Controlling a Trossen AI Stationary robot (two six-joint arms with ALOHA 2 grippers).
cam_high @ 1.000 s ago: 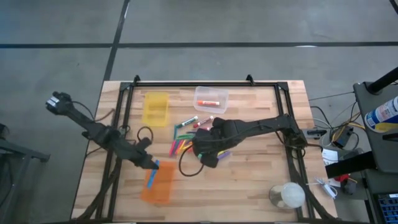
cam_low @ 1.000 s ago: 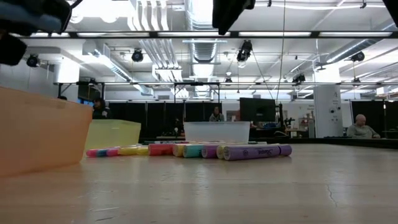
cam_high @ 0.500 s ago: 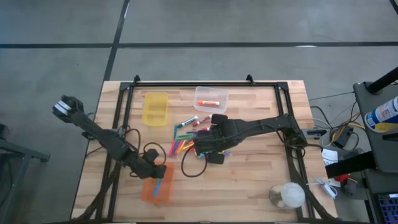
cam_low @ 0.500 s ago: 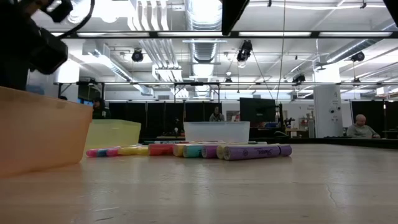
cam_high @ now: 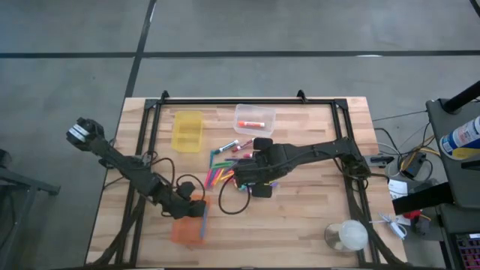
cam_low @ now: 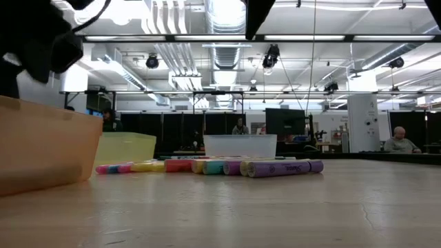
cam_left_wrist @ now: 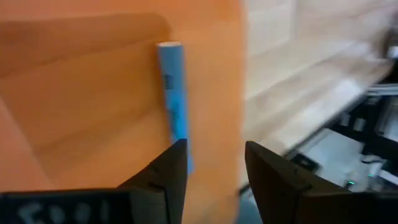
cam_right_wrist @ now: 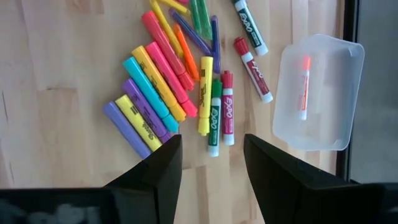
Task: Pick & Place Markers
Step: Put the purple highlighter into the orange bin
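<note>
Bright markers (cam_high: 225,161) lie in a loose pile at the table's middle, seen as a fan (cam_right_wrist: 180,81) in the right wrist view and as a row (cam_low: 227,167) in the low view. My right gripper (cam_right_wrist: 208,165) hovers open above the pile (cam_high: 253,178). One blue marker (cam_left_wrist: 173,106) lies flat on the floor of the orange bin (cam_left_wrist: 93,93), along its right wall (cam_high: 203,221). My left gripper (cam_left_wrist: 214,149) stands open just over that bin (cam_high: 195,210). A red-orange marker (cam_right_wrist: 305,87) lies in the clear bin (cam_high: 255,118).
A yellow bin (cam_high: 187,130) stands at the far left, beside the clear bin. A black frame rail (cam_high: 150,135) borders the work area. Black cable loops (cam_high: 225,199) lie near the pile. A white round object (cam_high: 347,236) sits at the near right corner.
My left gripper has moved toward the near edge and a little right, lower over the orange bin. The blue marker that was at its fingers a second ago now lies loose in the bin along its right wall.
</note>
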